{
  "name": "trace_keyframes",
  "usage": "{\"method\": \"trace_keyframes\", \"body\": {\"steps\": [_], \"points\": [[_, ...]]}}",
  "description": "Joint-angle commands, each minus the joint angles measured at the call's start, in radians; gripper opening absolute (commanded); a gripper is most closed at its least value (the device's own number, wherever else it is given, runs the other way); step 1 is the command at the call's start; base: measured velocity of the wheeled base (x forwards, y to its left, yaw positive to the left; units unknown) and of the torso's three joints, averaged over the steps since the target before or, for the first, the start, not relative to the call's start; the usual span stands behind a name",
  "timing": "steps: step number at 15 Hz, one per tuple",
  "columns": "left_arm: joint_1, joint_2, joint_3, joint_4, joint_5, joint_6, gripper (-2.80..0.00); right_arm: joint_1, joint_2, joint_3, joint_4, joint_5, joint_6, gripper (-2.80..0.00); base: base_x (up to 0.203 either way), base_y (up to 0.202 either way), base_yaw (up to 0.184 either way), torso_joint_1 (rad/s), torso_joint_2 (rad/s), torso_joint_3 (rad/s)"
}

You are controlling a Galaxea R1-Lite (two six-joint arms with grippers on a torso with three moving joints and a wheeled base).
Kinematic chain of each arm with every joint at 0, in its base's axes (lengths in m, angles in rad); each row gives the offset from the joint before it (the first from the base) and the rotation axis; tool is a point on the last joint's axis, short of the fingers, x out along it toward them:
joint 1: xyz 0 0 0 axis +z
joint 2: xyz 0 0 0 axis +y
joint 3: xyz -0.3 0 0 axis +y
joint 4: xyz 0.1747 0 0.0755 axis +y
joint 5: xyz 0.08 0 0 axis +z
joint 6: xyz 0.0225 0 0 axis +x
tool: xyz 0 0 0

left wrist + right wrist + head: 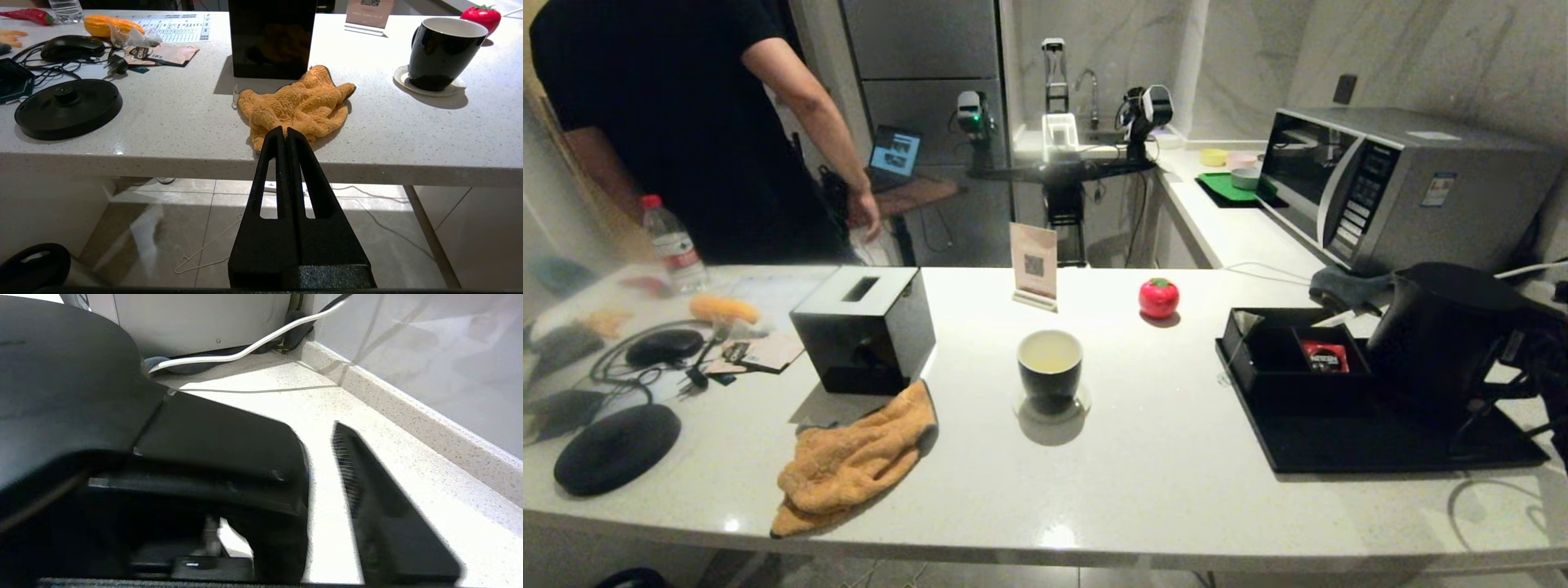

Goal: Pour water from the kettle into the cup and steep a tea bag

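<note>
The black cup (1049, 363) stands on a small saucer mid-counter, and pale yellowish water (1049, 351) shows against its white inside. The left wrist view shows that cup (441, 53) at the far right. The matte black kettle (1445, 327) stands on the black tray (1339, 445) at the right. My right gripper (314, 465) is open beside the kettle's loop handle (220, 449). One ribbed finger (367, 498) stands apart from the handle; the other is hidden behind it. A small pale tea bag (1245, 322) seems to lean at the black box's corner. My left gripper (285, 131) is shut and empty, below the counter's front edge.
A black tissue box (866, 327) and an orange cloth (854, 457) lie left of the cup. The kettle's round base (617, 447) sits far left among cables. A red tomato figure (1158, 296), a card stand (1034, 265), a microwave (1388, 188) and a person behind.
</note>
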Motion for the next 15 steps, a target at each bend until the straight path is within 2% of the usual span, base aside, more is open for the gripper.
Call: {"method": "trace_keyframes", "body": {"steps": [1, 15], "points": [[0.0, 0.001, 0.0, 0.0, 0.0, 0.001, -2.8, 0.001, 0.0, 0.008, -0.009, -0.001, -0.003, 0.0, 0.0, 0.0, 0.0, 0.0, 0.0, 0.0], [0.0, 0.001, 0.0, 0.0, 0.0, -0.001, -2.8, 0.0, -0.075, 0.174, -0.025, -0.001, -0.001, 0.0, 0.0, 0.0, 0.0, 0.0, 0.0, 0.0]]}}
